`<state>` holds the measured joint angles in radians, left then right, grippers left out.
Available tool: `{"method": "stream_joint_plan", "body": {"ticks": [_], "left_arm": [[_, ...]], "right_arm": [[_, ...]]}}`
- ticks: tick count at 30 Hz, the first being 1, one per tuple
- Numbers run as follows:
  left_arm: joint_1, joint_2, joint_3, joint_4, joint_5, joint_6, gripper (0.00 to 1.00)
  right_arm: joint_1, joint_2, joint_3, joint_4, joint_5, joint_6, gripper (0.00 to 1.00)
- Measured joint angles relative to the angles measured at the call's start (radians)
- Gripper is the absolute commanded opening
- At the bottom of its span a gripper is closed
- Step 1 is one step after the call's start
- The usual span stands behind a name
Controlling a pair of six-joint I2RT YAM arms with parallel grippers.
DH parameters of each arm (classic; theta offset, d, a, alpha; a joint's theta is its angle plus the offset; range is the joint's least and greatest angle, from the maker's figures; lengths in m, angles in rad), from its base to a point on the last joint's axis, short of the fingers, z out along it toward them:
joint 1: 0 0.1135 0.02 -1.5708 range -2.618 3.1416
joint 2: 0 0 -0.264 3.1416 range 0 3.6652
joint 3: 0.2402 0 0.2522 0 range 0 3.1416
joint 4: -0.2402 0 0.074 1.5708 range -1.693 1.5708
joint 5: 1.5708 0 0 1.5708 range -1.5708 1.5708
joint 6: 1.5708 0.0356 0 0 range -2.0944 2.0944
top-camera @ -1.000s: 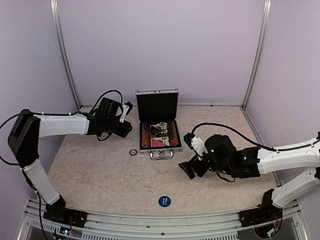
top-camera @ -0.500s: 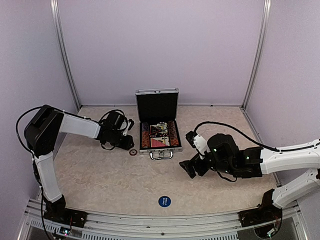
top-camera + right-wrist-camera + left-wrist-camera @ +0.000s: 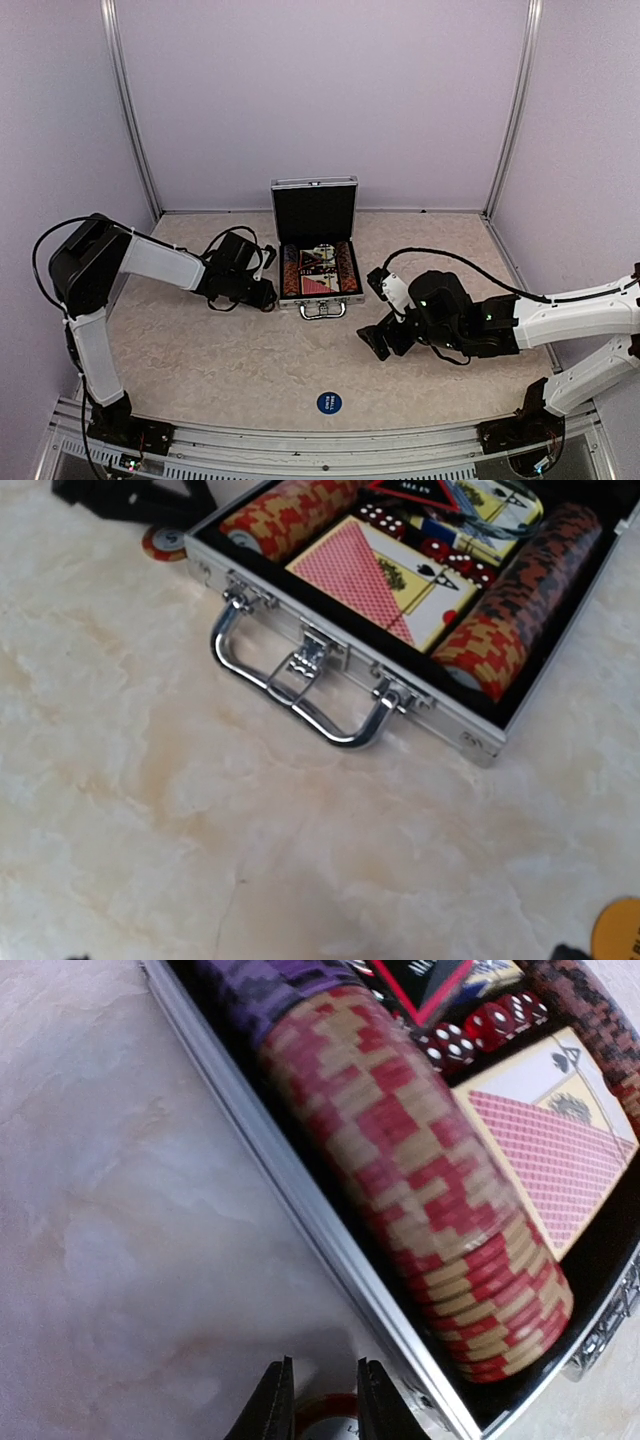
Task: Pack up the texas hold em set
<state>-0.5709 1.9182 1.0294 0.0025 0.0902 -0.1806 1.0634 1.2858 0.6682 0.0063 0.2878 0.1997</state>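
Left pincer (image 3: 323, 1370) straddles a stray chip (image 3: 325, 1417) beside the open case (image 3: 300, 1210) to pack it, grip unclear; right pincer (image 3: 378, 342) spread.

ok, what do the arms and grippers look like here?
Left arm and right arm: white link shells, black joints, loose black cables looping to the wrists. Left gripper has slim, tapered black fingers. Right gripper is black too; a small green light shows on the housing behind it.
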Motion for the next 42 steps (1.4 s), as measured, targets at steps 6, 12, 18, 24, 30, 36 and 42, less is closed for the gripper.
{"method": "stream_joint_plan", "body": {"ticks": [6,12,18,24,30,36,42], "left_arm": [[-0.069,-0.048,-0.083,0.052,-0.041,-0.034,0.20],[-0.121,-0.084,-0.128,0.055,-0.077,-0.076,0.19],[-0.191,-0.136,-0.190,0.058,-0.065,-0.135,0.19],[-0.270,-0.203,-0.263,0.053,-0.069,-0.202,0.19],[-0.335,-0.275,-0.303,0.002,-0.125,-0.263,0.27],[-0.315,-0.463,-0.314,-0.047,-0.274,-0.320,0.33],[-0.233,-0.519,-0.403,0.001,-0.286,-0.348,0.33]], "right_arm": [[0.000,0.002,0.000,0.000,-0.006,0.000,1.00],[0.000,0.019,0.000,0.005,-0.023,0.005,1.00],[0.000,0.034,0.005,0.007,-0.051,0.018,1.00],[0.000,0.049,0.018,0.006,-0.077,0.032,1.00],[0.000,0.094,0.071,0.007,-0.120,0.047,1.00],[0.011,0.232,0.209,-0.008,-0.145,0.036,1.00],[0.042,0.388,0.388,-0.022,-0.150,0.014,1.00]]}}
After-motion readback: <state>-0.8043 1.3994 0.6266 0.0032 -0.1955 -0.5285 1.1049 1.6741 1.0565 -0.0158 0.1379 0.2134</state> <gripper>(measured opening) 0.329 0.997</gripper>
